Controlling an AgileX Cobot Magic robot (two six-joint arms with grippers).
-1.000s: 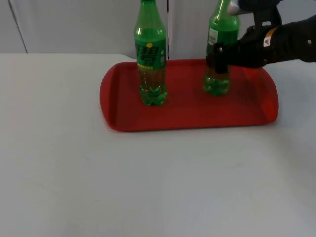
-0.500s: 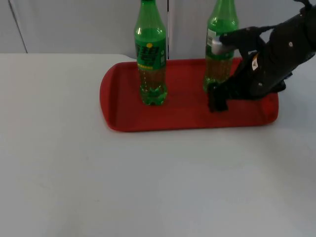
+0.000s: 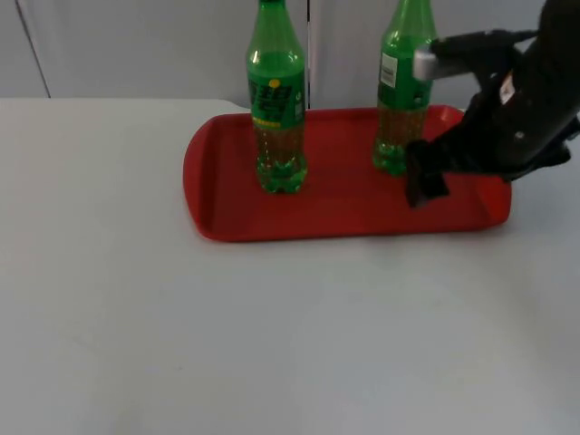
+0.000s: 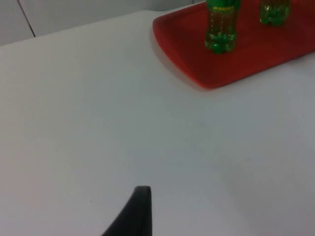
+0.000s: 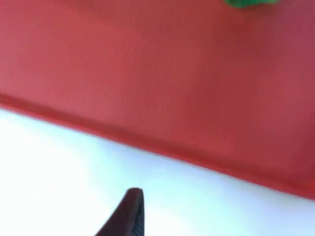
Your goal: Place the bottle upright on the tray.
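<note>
While I am keeping the left gripper (image 4: pixel 140 216) waiting over bare table (image 3: pixel 272 344), whether its fingers are parted I cannot tell. One bottle (image 3: pixel 276 100) is standing upright near the tray's (image 3: pixel 227 217) left end; the task bottle (image 3: pixel 403 91) is standing upright toward the right end. Just beside it, the right gripper (image 3: pixel 424 186) is hanging free, probably holding nothing.

The white counter (image 3: pixel 272 335) runs back to a grey wall (image 3: pixel 136 45). 1 thing lies directly on it: a red tray (image 3: pixel 340 213), set at the far side, right of centre, its long side across the counter, its far rim near the wall.
</note>
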